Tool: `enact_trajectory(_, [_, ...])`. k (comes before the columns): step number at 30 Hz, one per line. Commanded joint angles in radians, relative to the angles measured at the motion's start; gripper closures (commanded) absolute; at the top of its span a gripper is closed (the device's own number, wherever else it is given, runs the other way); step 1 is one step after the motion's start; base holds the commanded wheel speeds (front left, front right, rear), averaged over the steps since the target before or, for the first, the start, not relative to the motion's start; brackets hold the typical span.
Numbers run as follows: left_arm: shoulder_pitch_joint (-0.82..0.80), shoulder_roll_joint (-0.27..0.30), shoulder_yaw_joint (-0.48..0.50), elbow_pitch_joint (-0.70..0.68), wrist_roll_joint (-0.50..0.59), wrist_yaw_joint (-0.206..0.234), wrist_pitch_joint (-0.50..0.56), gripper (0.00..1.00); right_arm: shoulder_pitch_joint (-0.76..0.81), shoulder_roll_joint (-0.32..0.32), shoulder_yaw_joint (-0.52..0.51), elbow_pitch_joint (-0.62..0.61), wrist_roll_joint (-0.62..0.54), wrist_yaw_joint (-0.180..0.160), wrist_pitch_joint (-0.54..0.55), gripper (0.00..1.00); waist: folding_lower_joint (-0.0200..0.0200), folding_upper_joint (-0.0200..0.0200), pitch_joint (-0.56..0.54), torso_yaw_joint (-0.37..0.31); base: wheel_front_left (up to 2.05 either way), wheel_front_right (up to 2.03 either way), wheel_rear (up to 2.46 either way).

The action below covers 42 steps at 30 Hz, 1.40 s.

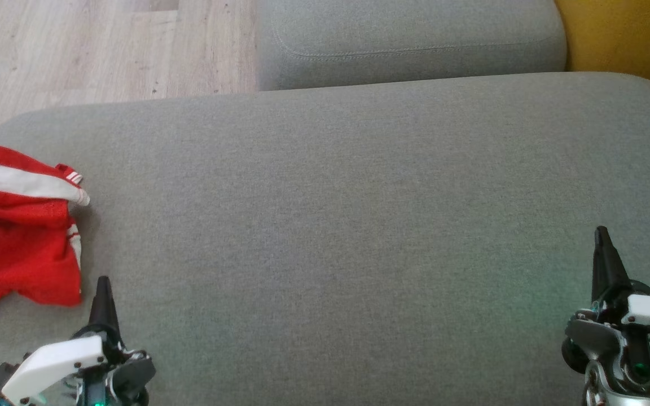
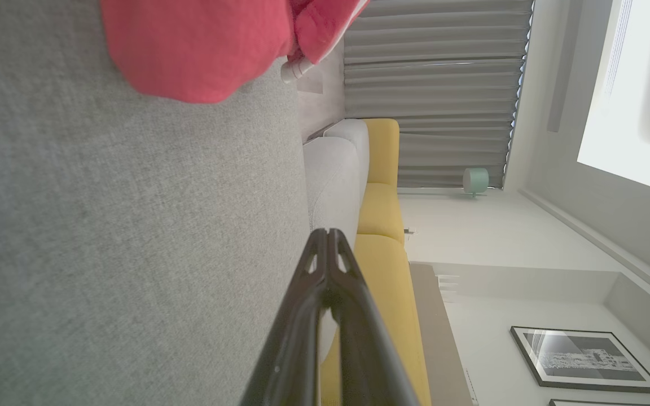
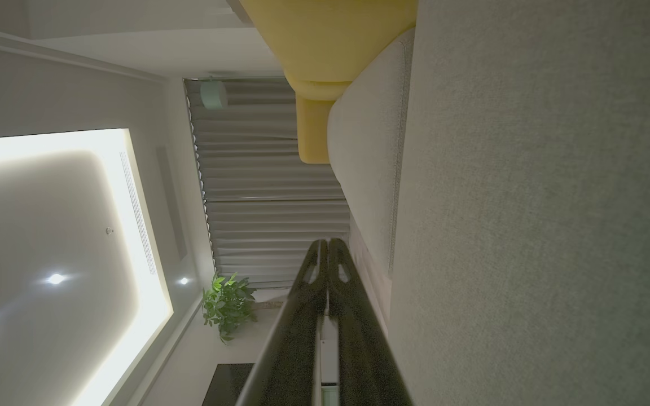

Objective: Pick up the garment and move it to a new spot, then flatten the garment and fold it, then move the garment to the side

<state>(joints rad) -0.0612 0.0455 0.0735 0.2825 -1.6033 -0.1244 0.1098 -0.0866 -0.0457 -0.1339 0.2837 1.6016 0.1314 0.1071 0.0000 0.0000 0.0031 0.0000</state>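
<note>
- The garment [image 1: 14,242] is showing bright red mesh, with a broad white band and white trim that is carrying thin red stripes.
- The seat cushion [image 1: 359,225] is appearing plain grey with a fine woven texture, and the back cushion [image 1: 409,39] is showing the same grey.
- The floor [image 1: 77,51] is showing pale wood grain.
- The left gripper [image 1: 102,280] and the right gripper [image 1: 600,231] are showing black tips and white shells.
- The sofa [image 2: 381,214] is looking yellow, and the curtain [image 2: 438,113] is showing grey pleats.
- The plant [image 3: 226,304] is showing green leaves.

readable text: none | garment [image 1: 17,237]: crumpled, no letters or number legible | signs: none
</note>
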Motion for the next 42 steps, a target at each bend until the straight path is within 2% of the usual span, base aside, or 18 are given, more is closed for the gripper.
enact_trajectory(1, [-0.047, 0.005, 0.040, -0.038, -0.005, -0.006, 0.003, 1.00, -0.021, -0.004, 0.020, -0.039, 0.007, -0.001, 0.006, 1.00, 0.0000, 0.0000, 0.000, 0.000, 0.00, 0.00, 0.00])
enact_trajectory(33, [-0.047, 0.005, 0.040, -0.038, -0.006, -0.006, 0.003, 1.00, -0.021, -0.004, 0.020, -0.039, 0.007, -0.001, 0.006, 1.00, 0.0000, 0.0000, 0.000, 0.000, 0.00, 0.00, 0.00])
enact_trajectory(34, [0.000, 0.000, -0.001, 0.003, 0.000, 0.001, 0.000, 0.00, 0.000, 0.000, 0.000, 0.004, 0.000, 0.000, 0.000, 0.00, 0.0000, 0.0000, 0.000, 0.000, 0.00, 0.00, 0.00])
enact_trajectory(42, [0.002, 0.007, -0.008, 0.023, 0.022, 0.001, -0.018, 0.00, -0.006, -0.002, 0.013, 0.022, -0.013, 0.000, -0.007, 0.00, 0.0000, 0.0000, 0.000, -0.001, 0.00, 0.00, 0.00])
